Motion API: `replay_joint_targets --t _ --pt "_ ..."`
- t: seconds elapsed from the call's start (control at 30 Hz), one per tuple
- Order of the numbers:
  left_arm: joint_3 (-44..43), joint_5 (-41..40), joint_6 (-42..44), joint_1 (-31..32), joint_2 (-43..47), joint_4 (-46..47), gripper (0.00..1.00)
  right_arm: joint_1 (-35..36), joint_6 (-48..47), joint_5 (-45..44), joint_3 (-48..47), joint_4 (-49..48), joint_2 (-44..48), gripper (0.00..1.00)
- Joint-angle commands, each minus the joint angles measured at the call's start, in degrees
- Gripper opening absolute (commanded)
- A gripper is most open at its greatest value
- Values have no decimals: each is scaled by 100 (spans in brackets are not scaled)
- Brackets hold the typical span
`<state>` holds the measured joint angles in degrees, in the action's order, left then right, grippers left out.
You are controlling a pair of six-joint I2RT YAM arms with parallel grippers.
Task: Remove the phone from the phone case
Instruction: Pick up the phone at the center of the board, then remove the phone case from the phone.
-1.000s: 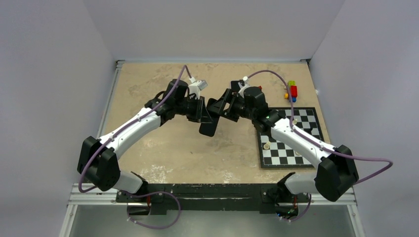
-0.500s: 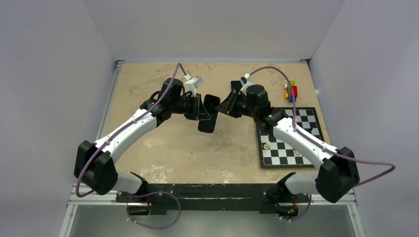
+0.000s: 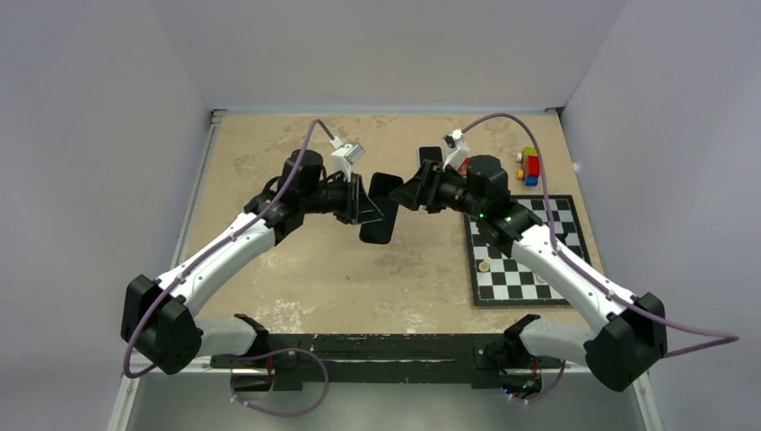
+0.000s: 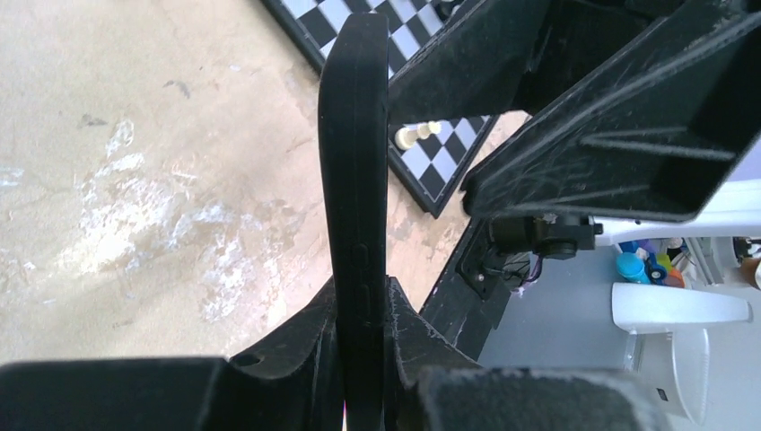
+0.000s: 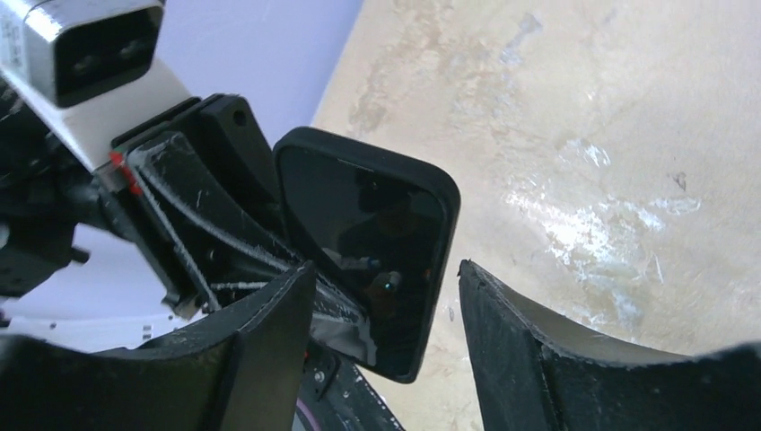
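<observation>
Left gripper [image 4: 361, 310] is seen pinched on the lower part of the black phone case [image 4: 354, 135], one finger pressed on each flat face, with the case held edge-on and upright in the left wrist view. The phone [image 5: 363, 242] is still seated in the case; its dark screen is turned toward the right wrist camera, with the case rim wrapped around it. The cased phone is held in the air above the table [image 3: 314, 260], near mid-table in the top view. Right gripper [image 5: 384, 269] is spread wide, its two fingers set apart on either side of the phone's screen face and at about 1 o'clock from the phone in the top view; whether a finger touches the case cannot be told. A chessboard [image 3: 525, 269] is laid flat on the table at about 4 o'clock from the phone, with a few pale chess pieces [image 3: 485, 266] standing on it. Colored toy blocks [image 3: 531, 164] are seen at about 2 o'clock, just beyond the board's far edge.
</observation>
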<state>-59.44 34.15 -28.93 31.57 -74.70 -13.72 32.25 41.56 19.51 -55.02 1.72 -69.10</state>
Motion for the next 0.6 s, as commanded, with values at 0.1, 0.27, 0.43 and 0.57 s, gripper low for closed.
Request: replay_joint_targets --t 0.1,0.27,0.43,0.57 --pt "273 413 -1 -11 810 1528 0 -159 -894 636 420 -472 1027 69" --pt "319 807 -38 -25 850 1846 0 -188 -994 726 420 -530 1318 74" --pt "144 1696 -183 -19 519 2053 0 -249 -1927 1576 51 -555 1061 76" --pt "116 2058 -306 -3 388 2247 0 -514 -2270 1925 -640 225 714 75"
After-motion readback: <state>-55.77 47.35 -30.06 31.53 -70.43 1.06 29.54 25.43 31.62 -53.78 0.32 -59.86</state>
